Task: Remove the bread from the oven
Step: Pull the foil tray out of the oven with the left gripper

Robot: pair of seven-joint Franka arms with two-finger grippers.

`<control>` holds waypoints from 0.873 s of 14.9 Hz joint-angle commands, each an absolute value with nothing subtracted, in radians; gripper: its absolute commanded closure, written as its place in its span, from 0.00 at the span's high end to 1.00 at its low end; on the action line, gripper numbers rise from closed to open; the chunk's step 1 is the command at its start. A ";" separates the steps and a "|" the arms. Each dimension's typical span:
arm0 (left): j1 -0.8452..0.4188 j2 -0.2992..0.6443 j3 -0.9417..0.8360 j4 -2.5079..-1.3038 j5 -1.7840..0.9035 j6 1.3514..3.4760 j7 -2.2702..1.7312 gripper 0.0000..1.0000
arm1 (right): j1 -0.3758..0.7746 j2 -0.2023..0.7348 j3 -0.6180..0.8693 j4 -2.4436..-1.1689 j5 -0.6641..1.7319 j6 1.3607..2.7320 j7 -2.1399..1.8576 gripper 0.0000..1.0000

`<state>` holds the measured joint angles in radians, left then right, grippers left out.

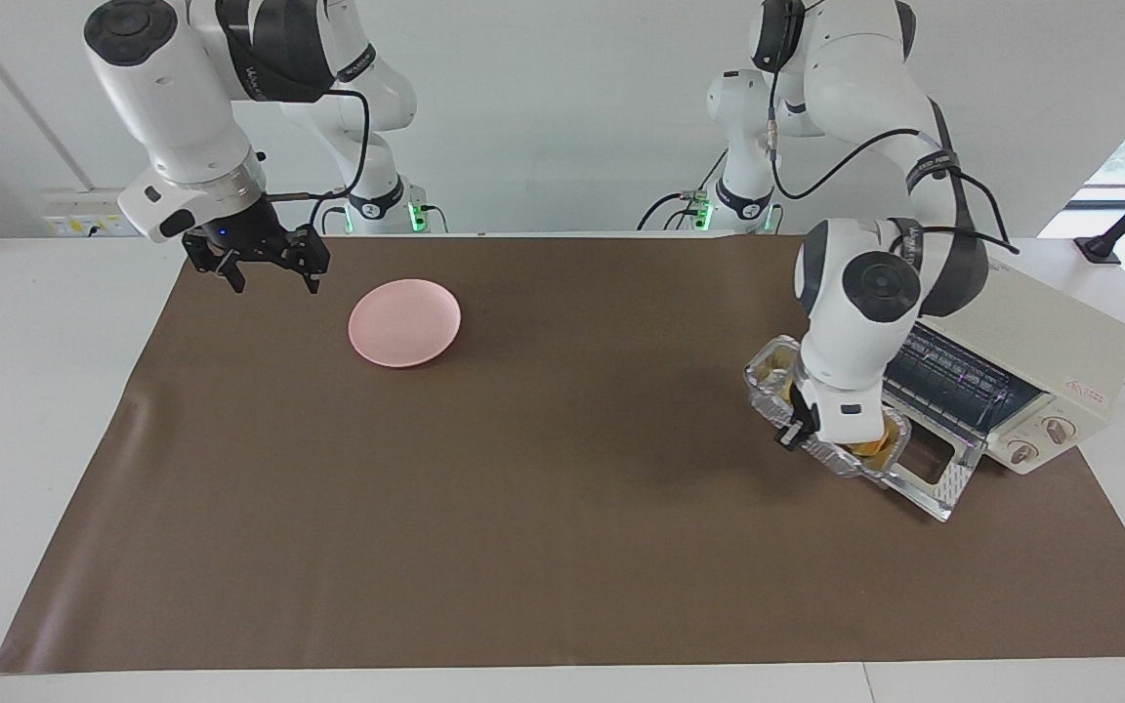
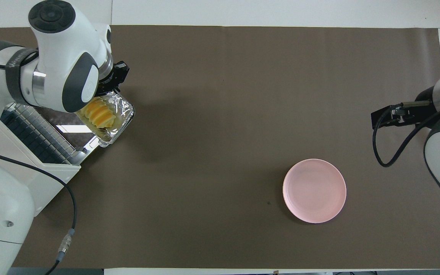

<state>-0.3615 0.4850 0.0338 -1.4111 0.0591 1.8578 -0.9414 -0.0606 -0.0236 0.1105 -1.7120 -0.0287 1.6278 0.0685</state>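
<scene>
The right gripper (image 1: 270, 268) was held above the brown mat (image 1: 562, 547) at the right arm's end of the table, its fingers spread wide and nothing between them. The right arm was at rest. The pink plate (image 1: 404, 322) lay flat on the mat just beside that gripper's position, toward the table's middle, and was untouched.

Toward the left arm's end, the oven (image 1: 1041, 381) was set on the mat with its glass door (image 1: 938, 478) folded down flat in front of it. A foil tray (image 1: 768, 376) was seen held up over the lowered door, projecting past the door's edge toward the table's middle. The left gripper (image 1: 797, 430) was at the tray's rim and was clenched on that rim, fingertips together.

The bread (image 2: 98, 112) was lying in the foil tray, outside the oven cavity. Much of the bread was hidden by the left arm in the facing view; only a yellow portion showed. In the overhead view, the ridged segments were visible, and the long axis was seen to run roughly along the tray's length, slantwise to the mat's edges.
</scene>
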 commanded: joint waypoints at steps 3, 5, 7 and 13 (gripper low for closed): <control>-0.541 0.505 0.058 -1.373 0.009 1.852 -0.977 0.00 | -0.074 -0.041 0.123 -1.727 -0.046 1.621 0.055 1.00; -0.587 0.500 0.052 -1.374 0.008 1.853 -0.974 0.00 | -0.074 -0.041 0.123 -1.727 -0.046 1.621 0.055 1.00; -0.611 0.500 0.051 -1.377 -0.029 1.880 -0.976 0.00 | -0.074 -0.041 0.123 -1.729 -0.046 1.621 0.055 1.00; -0.744 0.492 0.055 -1.428 0.057 2.057 -0.855 0.00 | -0.074 -0.041 0.123 -1.729 -0.046 1.621 0.055 1.00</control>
<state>-0.6772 0.4965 0.0345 -1.4056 -0.0110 2.0132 -0.9033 -0.0606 -0.0236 0.1105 -1.7120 -0.0287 1.6278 0.0685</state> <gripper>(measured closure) 0.982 0.000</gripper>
